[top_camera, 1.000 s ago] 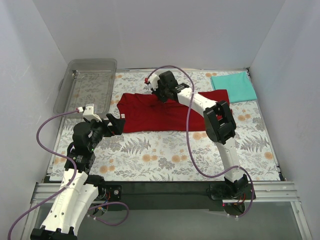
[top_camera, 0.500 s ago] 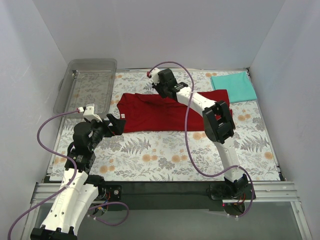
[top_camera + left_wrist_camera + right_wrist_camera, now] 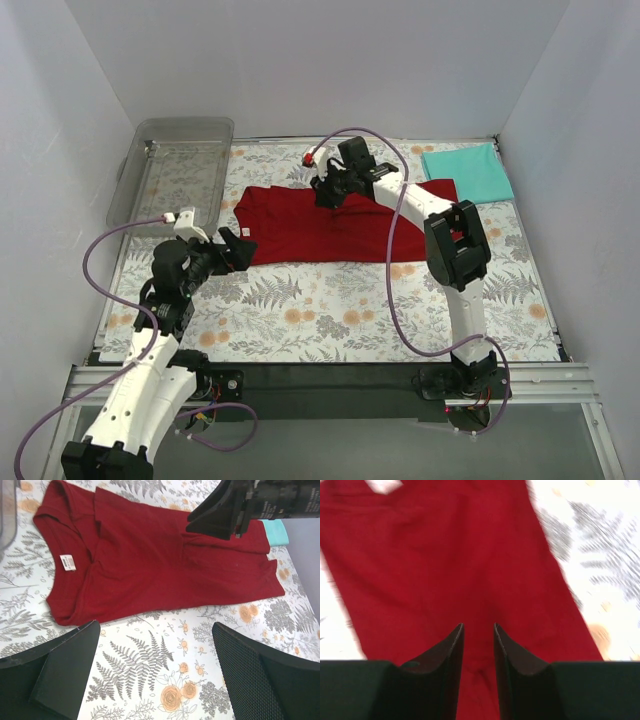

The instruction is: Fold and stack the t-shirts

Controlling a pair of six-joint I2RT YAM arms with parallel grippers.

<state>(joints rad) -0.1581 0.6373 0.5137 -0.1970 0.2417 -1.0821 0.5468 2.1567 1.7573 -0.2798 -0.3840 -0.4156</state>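
**Right jaws come apart over the red shirt**

Since a second ago my right end effector [image 3: 330, 195] has let its jaws part. My wrist has swung a little toward the right along the far edge of the red t-shirt [image 3: 310, 230], and my right elbow has shifted right with it. My left arm has barely moved.

My right arm rises from its base at the near right and bends high over the right half of the counter [image 3: 330, 310]. From there it stretches leftward and away from me, with the fingers tipped down at the shirt's far edge. In the right wrist view my right end effector [image 3: 477, 626] shows a narrow gap with nothing in it. The red t-shirt [image 3: 445, 555] lies blurred beneath.

My left arm leans up from the near left. My left end effector [image 3: 238, 248] points at the shirt's collar end, with the jaws spread wide and empty. In the left wrist view my left end effector [image 3: 155, 625] hangs over bare counter just short of the shirt's near edge.

The red t-shirt [image 3: 150, 565] lies lengthwise across the far middle of the counter. Its collar is to the left and a white label [image 3: 67, 562] shows inside the neck. The teal t-shirt [image 3: 467, 172] lies folded flat in the far right corner, just beside the red one's hem. A clear tray [image 3: 185, 122] sits at the far left.
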